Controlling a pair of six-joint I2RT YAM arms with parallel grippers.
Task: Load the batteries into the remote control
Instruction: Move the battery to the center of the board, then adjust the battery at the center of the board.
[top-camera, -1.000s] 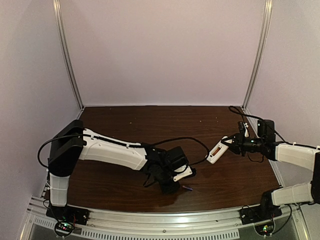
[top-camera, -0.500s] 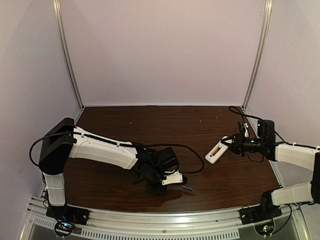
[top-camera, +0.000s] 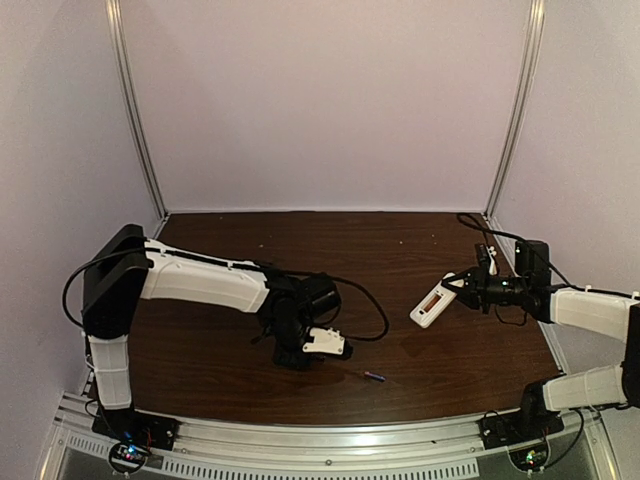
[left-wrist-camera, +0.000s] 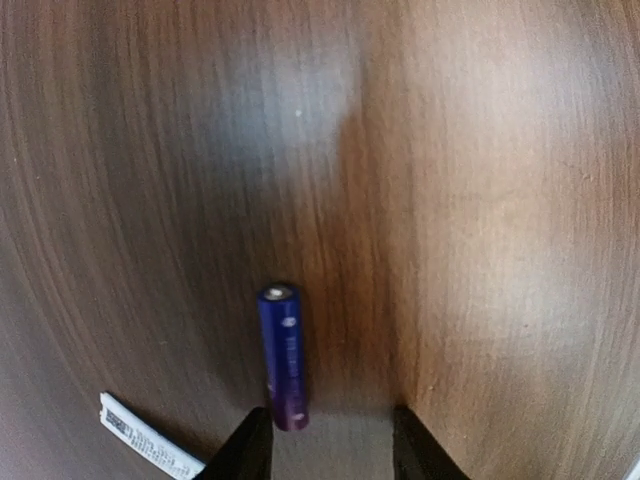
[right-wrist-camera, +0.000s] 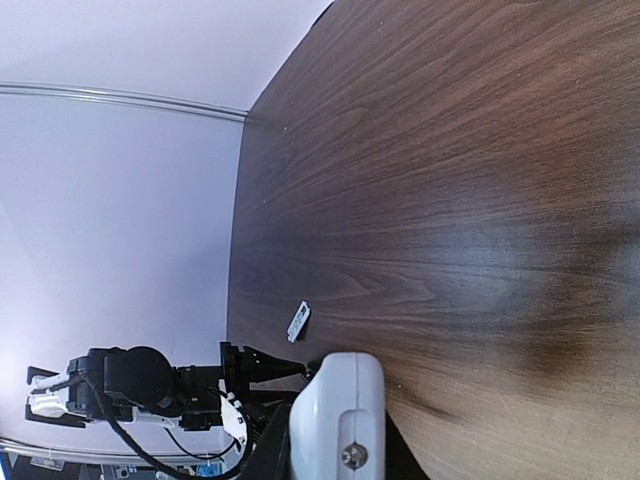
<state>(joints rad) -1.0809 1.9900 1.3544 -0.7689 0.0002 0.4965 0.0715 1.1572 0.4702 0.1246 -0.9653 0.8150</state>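
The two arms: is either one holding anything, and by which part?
The right gripper holds the remote control by one end. The left gripper is open and holds nothing; a battery lies loose by its fingers.

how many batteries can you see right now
1. The battery lies on the table near its front edge, just ahead of the open left gripper. A second may be hidden.

White arm shells (top-camera: 200, 285), black joints (top-camera: 112, 300), looping black cables (top-camera: 380, 310).
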